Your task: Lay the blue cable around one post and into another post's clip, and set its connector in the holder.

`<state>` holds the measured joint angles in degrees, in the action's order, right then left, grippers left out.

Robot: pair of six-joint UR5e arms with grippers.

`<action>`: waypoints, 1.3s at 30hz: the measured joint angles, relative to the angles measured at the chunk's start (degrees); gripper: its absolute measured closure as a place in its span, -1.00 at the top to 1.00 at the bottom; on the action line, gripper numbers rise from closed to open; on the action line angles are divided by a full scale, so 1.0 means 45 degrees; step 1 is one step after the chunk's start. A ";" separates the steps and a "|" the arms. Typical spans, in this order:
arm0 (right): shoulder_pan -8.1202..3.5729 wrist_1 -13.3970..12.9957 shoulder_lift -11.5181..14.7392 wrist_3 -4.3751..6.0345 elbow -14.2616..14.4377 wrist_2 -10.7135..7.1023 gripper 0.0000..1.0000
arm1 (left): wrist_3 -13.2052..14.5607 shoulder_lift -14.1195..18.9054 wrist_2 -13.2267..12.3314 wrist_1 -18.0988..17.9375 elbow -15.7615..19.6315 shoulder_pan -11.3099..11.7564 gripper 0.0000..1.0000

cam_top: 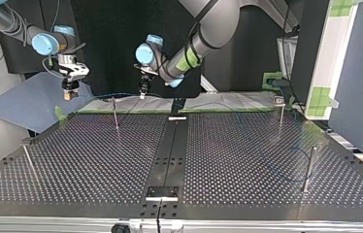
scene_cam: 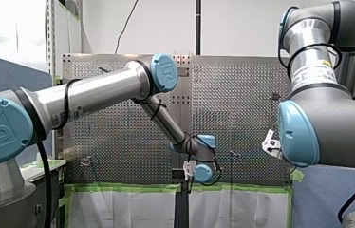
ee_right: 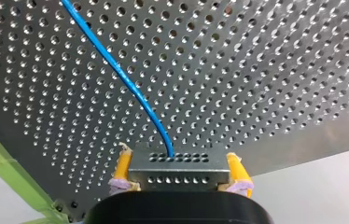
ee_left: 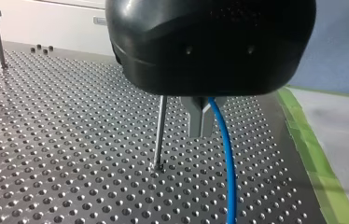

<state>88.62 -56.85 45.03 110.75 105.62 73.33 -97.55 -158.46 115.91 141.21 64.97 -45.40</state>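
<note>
Tabletop: grey perforated metal tabletop (cam_top: 97, 160), with slim posts standing well apart on it.
Cable: thin blue round cable (ee_right: 116, 70), strung above the tabletop between both pincers. It looks light, limp and smooth, so it probably sags and could slide in a grip. It is best held close to where it must bend.
Right pincer: my right pincer (ee_right: 178, 163), yellow pads clamped on the connector's two sides.
Left pincer: my left pincer (ee_left: 201, 130), metal fingers narrow, pinching the cable.
Post: slim upright metal post (ee_left: 161, 130), just beside the left pincer and apart from the cable.
Connector: small grey drilled metal connector block (ee_right: 177, 175), which looks rigid. Its flat sides suit gripping.
</note>
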 joint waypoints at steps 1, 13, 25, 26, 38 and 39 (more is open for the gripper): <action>0.0012 0.0028 0.0000 -0.0009 0.0005 0.0040 -1.00 | -0.0001 -0.0001 -0.0011 -0.0010 0.0003 0.0020 -1.00; 0.0008 0.0513 -0.0027 0.0111 0.0050 0.0613 -1.00 | -0.0018 -0.0006 -0.0078 0.0046 0.0009 0.0181 -1.00; -0.0019 0.1041 -0.0037 0.0475 0.0047 0.0907 -1.00 | -0.0104 -0.0056 -0.0460 0.0050 0.0006 0.0312 -1.00; -0.0031 0.1058 -0.0036 0.0489 0.0046 0.0923 -1.00 | -0.0161 -0.0063 -0.0497 0.0049 0.0005 0.0340 -1.00; -0.0044 0.0704 -0.0063 0.0563 0.0004 0.1058 -1.00 | -0.0725 -0.0377 -0.0986 0.0218 -0.0500 0.0653 -1.00; -0.0045 0.0675 -0.0067 0.0582 -0.0006 0.1079 -1.00 | -0.0746 -0.0391 -0.1007 0.0229 -0.0543 0.0669 -1.00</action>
<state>88.42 -53.82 44.73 113.37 105.60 78.19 -100.91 -160.22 111.38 142.24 62.53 -42.39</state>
